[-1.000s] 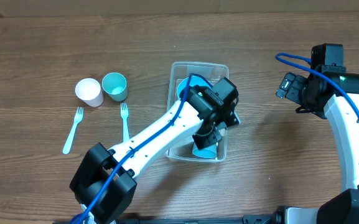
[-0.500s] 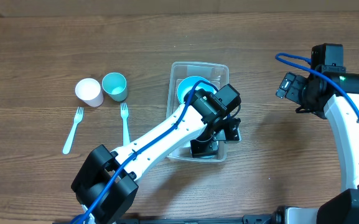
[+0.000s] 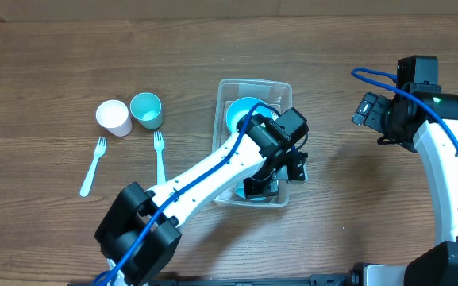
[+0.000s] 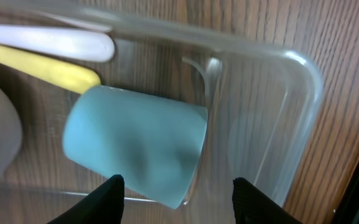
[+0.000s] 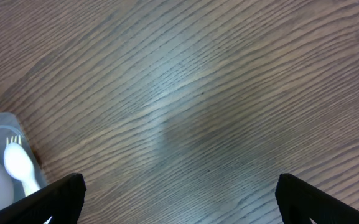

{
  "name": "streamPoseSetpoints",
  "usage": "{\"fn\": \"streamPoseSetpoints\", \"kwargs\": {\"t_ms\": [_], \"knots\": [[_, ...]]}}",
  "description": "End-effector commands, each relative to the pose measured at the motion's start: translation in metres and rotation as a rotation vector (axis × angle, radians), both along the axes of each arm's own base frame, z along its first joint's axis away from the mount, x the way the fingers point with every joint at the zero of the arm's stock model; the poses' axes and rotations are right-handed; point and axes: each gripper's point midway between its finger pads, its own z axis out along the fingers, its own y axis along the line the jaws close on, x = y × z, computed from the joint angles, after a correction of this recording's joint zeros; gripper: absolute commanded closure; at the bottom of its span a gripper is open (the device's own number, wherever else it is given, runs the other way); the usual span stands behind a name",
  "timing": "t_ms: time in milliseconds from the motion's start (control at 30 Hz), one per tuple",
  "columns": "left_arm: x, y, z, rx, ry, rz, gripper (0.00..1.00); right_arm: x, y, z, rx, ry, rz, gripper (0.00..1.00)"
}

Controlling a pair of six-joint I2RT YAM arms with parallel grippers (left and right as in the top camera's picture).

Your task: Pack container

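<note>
Overhead, the wooden table (image 3: pixel 54 48) carries the clear container (image 3: pixel 254 84) near its middle. The left arm (image 3: pixel 205 179) reaches over the container's near end, and the left gripper (image 3: pixel 264 187) hovers over it. The right arm (image 3: pixel 451 175) hangs well right of the container, with the right gripper (image 3: pixel 363 111) over bare wood.

A blue bowl (image 3: pixel 243 113) sits in the container's far end. A white cup (image 3: pixel 113 117) and an upright teal cup (image 3: pixel 146 110) stand touching each other, well left of the container. A teal fork (image 3: pixel 159 155) and a light blue fork (image 3: pixel 93 167) lie left of it too.

In the left wrist view, the left gripper's jaws are partly open just above a lying teal cup (image 4: pixel 135 146) inside the container. A white handle (image 4: pixel 48 42) and a yellow handle (image 4: pixel 42 70) lie beside that cup.

In the right wrist view, the right gripper (image 5: pixel 191 205) is spread wide and holds nothing. A white fork (image 5: pixel 18 163) shows in the container's corner.
</note>
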Motion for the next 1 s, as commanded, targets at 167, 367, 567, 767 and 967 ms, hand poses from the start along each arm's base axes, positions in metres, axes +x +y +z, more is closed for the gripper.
{"fn": "streamPoseSetpoints", "kwargs": {"t_ms": [167, 367, 567, 767, 967], "knots": [[0.001, 0.016, -0.025, 0.134, 0.013, -0.040, 0.46, 0.004, -0.002, 0.015, -0.013, -0.046, 0.000, 0.00], [0.010, 0.019, -0.026, 0.159, -0.037, -0.025, 0.46, 0.004, -0.002, 0.015, -0.013, -0.046, 0.000, 0.00], [0.023, 0.011, -0.027, 0.133, -0.094, 0.014, 0.46, 0.004, -0.002, 0.015, -0.013, -0.046, 0.000, 0.00], [0.041, 0.002, -0.026, 0.104, -0.177, 0.063, 0.46, 0.004, -0.002, 0.015, -0.013, -0.046, 0.000, 0.00], [0.060, 0.003, -0.022, 0.111, -0.278, 0.148, 0.48, 0.004, -0.002, 0.015, -0.013, -0.046, 0.000, 0.00]]}}
